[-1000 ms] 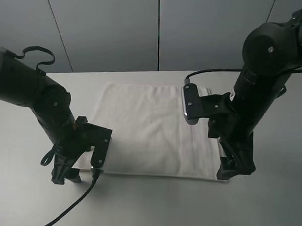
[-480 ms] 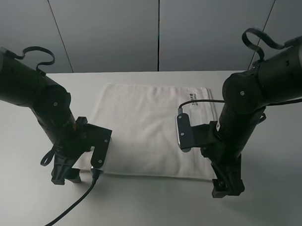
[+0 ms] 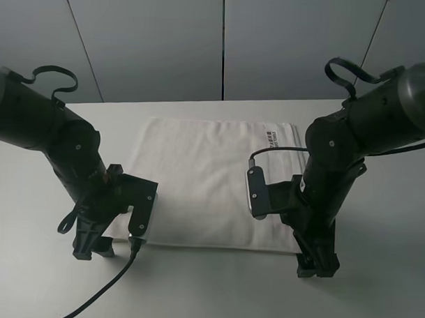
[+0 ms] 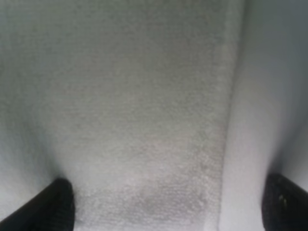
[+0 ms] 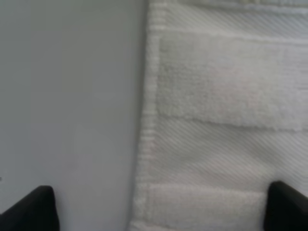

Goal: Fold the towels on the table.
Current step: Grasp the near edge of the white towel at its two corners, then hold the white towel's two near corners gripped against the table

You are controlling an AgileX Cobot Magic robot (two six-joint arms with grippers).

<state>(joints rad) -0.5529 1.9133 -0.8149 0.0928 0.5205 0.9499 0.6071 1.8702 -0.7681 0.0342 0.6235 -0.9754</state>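
The white towel (image 3: 205,180) lies flat and spread on the white table (image 3: 215,292), its dark-printed label (image 3: 272,138) near the far right corner. My left gripper (image 3: 92,250) is low at the towel's near left corner. In the left wrist view the left gripper (image 4: 168,207) is open, straddling the towel (image 4: 134,106) at its edge, with bare table (image 4: 257,120) beside it. My right gripper (image 3: 316,266) is low at the near right corner. In the right wrist view the right gripper (image 5: 159,209) is open over the towel's banded edge (image 5: 216,120) and the table (image 5: 72,96).
Grey wall panels (image 3: 223,41) stand behind the table's far edge. A black cable (image 3: 107,284) trails from the left arm over the table's front. Bare tabletop lies on both sides of the towel and in front of it.
The right arm has come down, bringing its gripper to the towel's near right corner and uncovering the label. The left arm has not moved.
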